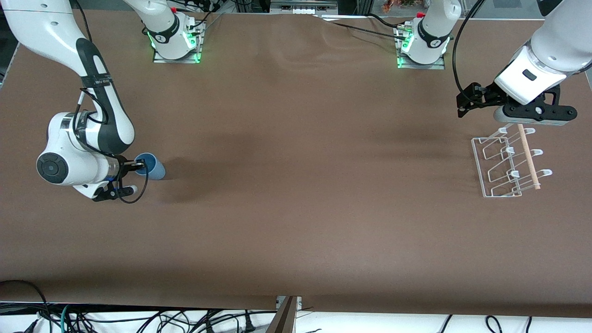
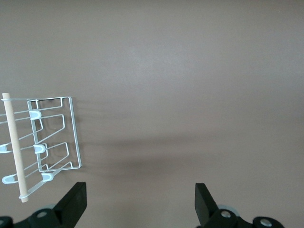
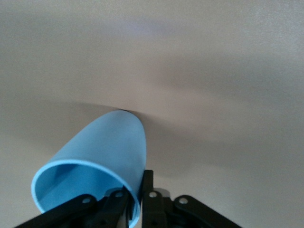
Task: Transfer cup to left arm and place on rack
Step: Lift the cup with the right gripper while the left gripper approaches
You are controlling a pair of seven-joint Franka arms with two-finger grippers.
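The right gripper (image 1: pixel 138 163) pinches the cup's (image 1: pixel 151 166) rim near the right arm's table (image 1: pixel 296 222) edge. The left gripper (image 2: pixel 140 202) hangs spread wide over the rack's (image 1: pixel 508 162) end.

Robotics lab bench, not a home. Two white arms were bolted on metal base plates (image 1: pixel 177 56) with green status lights, along one edge of a table (image 1: pixel 296 222) covered in plain brown sheet. Loose cables (image 1: pixel 138 319) piled off the table's edge nearest the front camera. The only props were a wire rack (image 1: pixel 508 162) and a blue cup (image 1: pixel 152 167).
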